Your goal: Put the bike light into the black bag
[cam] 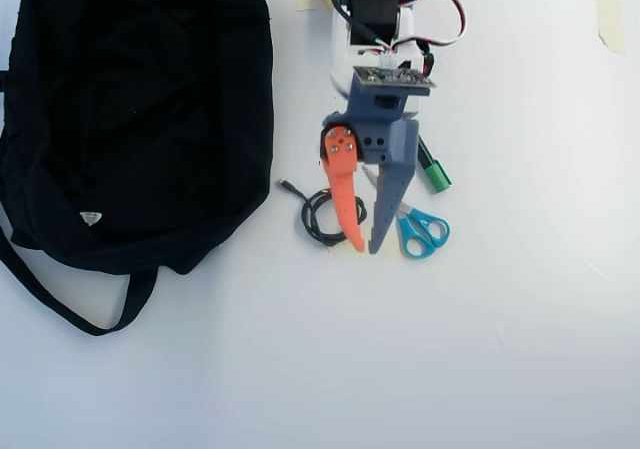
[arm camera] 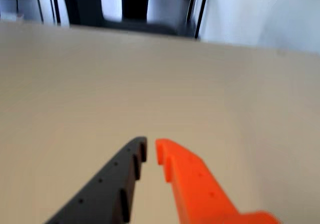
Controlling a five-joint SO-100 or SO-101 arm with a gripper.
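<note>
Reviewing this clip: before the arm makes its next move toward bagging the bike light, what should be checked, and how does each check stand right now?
1. Bike light located: ok. The overhead view shows it, partly hidden by the arm.
2. Gripper empty: ok. The jaws stand slightly apart with nothing between them in the wrist view.
3. Black bag in place: ok. It lies left of the arm in the overhead view.
4. Bag mouth open: ok. The opening is visible from above.
5. Clutter near the jaws: not ok. The coiled cable, blue scissors and green marker lie close by.
</note>
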